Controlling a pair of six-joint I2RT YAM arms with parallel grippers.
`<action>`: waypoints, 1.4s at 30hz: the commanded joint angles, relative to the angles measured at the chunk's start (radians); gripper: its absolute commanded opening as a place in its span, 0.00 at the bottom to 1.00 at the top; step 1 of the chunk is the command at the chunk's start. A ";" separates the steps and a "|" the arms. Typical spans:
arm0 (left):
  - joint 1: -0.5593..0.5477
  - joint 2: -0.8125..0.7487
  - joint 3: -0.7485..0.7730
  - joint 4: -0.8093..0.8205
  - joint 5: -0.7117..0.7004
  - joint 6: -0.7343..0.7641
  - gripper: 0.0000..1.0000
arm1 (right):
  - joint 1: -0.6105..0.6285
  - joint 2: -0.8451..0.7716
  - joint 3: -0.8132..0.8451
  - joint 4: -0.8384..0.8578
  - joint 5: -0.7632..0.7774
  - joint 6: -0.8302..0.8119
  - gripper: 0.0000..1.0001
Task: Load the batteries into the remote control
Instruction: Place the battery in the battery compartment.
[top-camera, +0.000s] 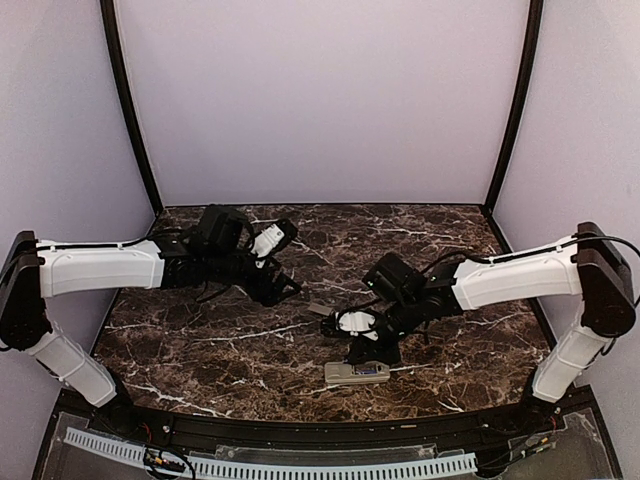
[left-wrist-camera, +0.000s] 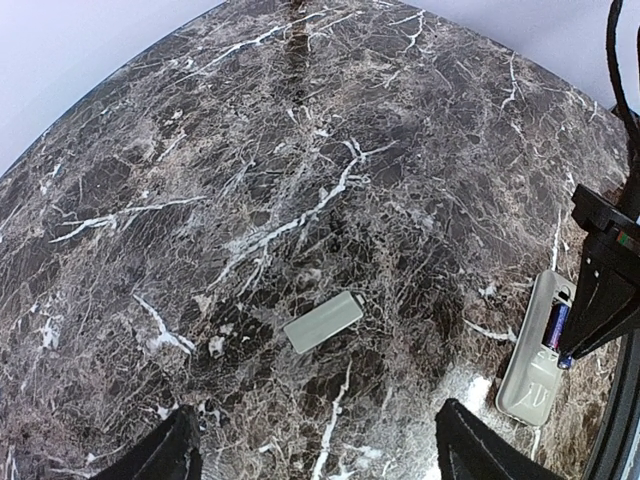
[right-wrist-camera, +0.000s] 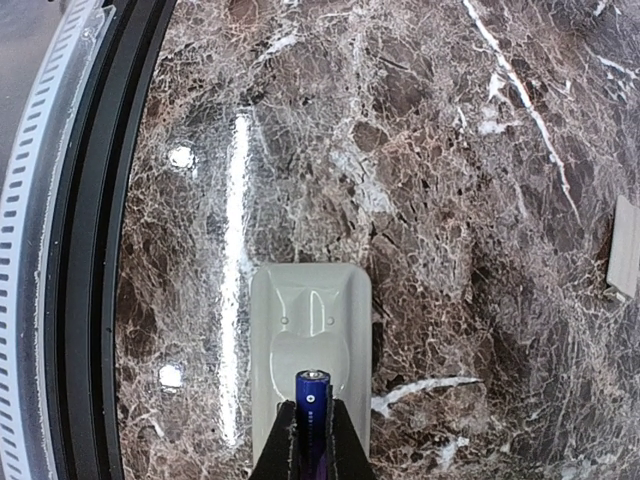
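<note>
The remote control (top-camera: 357, 373) lies back-up near the table's front edge, grey-beige, and it also shows in the wrist views (right-wrist-camera: 310, 310) (left-wrist-camera: 535, 375). My right gripper (right-wrist-camera: 312, 425) is shut on a blue-purple battery (right-wrist-camera: 312, 395), held low over the remote's back. In the left wrist view a blue battery (left-wrist-camera: 557, 325) shows at the remote's open compartment, beside the right fingers (left-wrist-camera: 600, 300); whether it lies in there or is the held one I cannot tell. My left gripper (left-wrist-camera: 318, 420) hangs open above bare marble, well left of the remote (top-camera: 280, 285).
A small flat grey cover piece (left-wrist-camera: 322, 322) lies on the marble between the arms, also seen as the cover (right-wrist-camera: 625, 260) at the right edge of the right wrist view. The black table rim and white cable track (right-wrist-camera: 60, 240) run close to the remote.
</note>
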 joint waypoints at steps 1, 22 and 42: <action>-0.005 -0.036 -0.043 0.045 0.035 0.025 0.80 | -0.011 -0.001 -0.025 0.067 -0.010 0.009 0.00; -0.231 -0.019 -0.180 0.045 0.169 0.408 0.90 | -0.029 0.015 -0.072 0.008 0.050 -0.083 0.00; -0.334 0.255 -0.123 0.113 0.127 0.470 0.87 | -0.005 0.031 -0.096 0.007 0.082 -0.090 0.00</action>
